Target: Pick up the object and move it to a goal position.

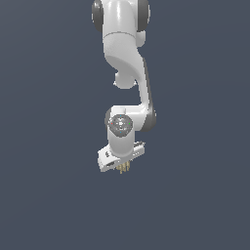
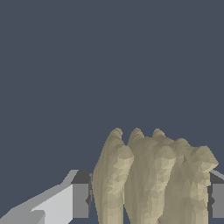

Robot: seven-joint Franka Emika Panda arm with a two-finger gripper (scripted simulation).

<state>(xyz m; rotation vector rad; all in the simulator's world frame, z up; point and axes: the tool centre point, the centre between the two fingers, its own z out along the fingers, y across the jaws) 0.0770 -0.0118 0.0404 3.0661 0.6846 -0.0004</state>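
Nearest the wrist camera is the object [image 2: 151, 179], a single tan-yellow ridged clump whose rounded, finger-like lobes stand side by side; about five lobe tips can be counted along its upper edge, though the faceting makes the exact number uncertain. It sits between the two fingers [image 2: 80, 200] of the gripper [image 2: 148, 201], one grey pad flush against each flank of the clump, so the jaws are pinching the object with no gap showing on either side. Behind the clump this view offers only a flat dark blue-grey background, with no edge or shadow to tell whether that is a tabletop or empty backdrop. The exterior view shows what the wrist camera cannot: the one white arm [image 1: 128, 58] hanging down from the upper edge of the picture, bending through a joint to a rounded wrist, with the gripper [image 1: 124, 165] at its lower end tilted slightly. There the object [image 1: 124, 167] is only a tiny tan tuft poking out below the white hand, its ridges and the fingers' contact too small to make out. The exterior view likewise shows a uniform dark field all around, and nothing beneath the clump that it can be seen to rest on.
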